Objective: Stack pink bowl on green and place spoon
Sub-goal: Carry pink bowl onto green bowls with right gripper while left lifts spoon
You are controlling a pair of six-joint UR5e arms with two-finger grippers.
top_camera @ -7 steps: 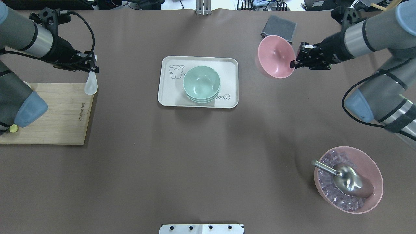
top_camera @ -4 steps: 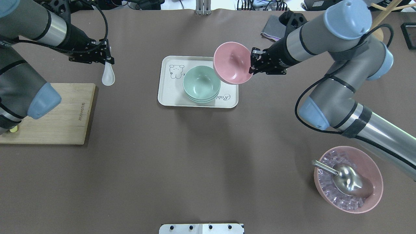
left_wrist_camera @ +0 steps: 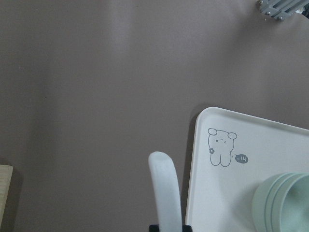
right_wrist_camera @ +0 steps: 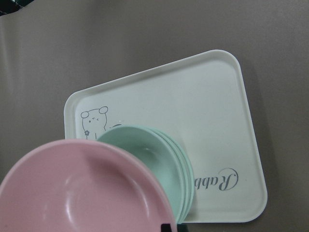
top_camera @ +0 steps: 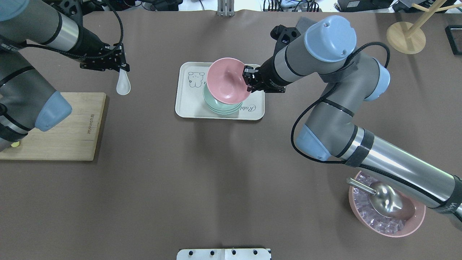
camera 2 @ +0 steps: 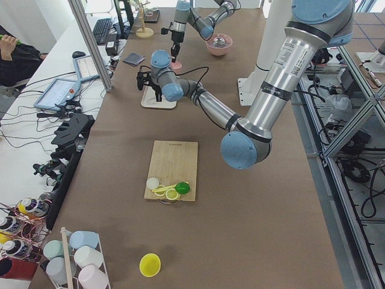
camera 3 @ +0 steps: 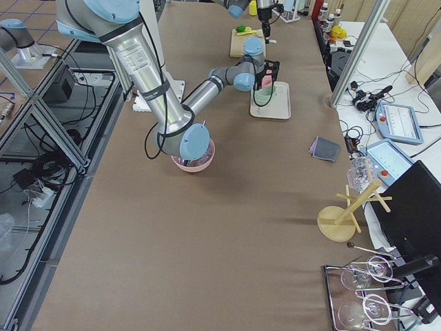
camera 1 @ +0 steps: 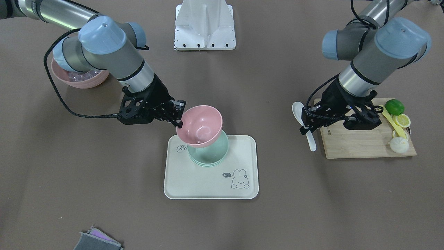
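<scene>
The small pink bowl (top_camera: 227,79) hangs tilted right over the stack of green bowls (top_camera: 221,107) on the cream tray (top_camera: 187,104). My right gripper (top_camera: 248,77) is shut on its rim from the right. In the front view the pink bowl (camera 1: 199,125) covers most of the top green bowl (camera 1: 211,152); contact cannot be told. The right wrist view shows the pink bowl (right_wrist_camera: 82,188) over the green stack (right_wrist_camera: 159,154). My left gripper (top_camera: 121,68) is shut on the white spoon (top_camera: 123,85), held in the air left of the tray, scoop hanging toward the robot.
A wooden cutting board (top_camera: 72,126) lies at the left with a lime (camera 1: 394,106), lemon slices and a yellow utensil. A larger pink bowl (top_camera: 386,209) with ice cubes and a steel scoop sits at the near right. A grey cloth (camera 1: 97,241) lies at the far side.
My right arm has carried the pink bowl leftward from the table's right side to above the green bowls. The left gripper has moved the spoon rightward, off the cutting board, toward the tray.
</scene>
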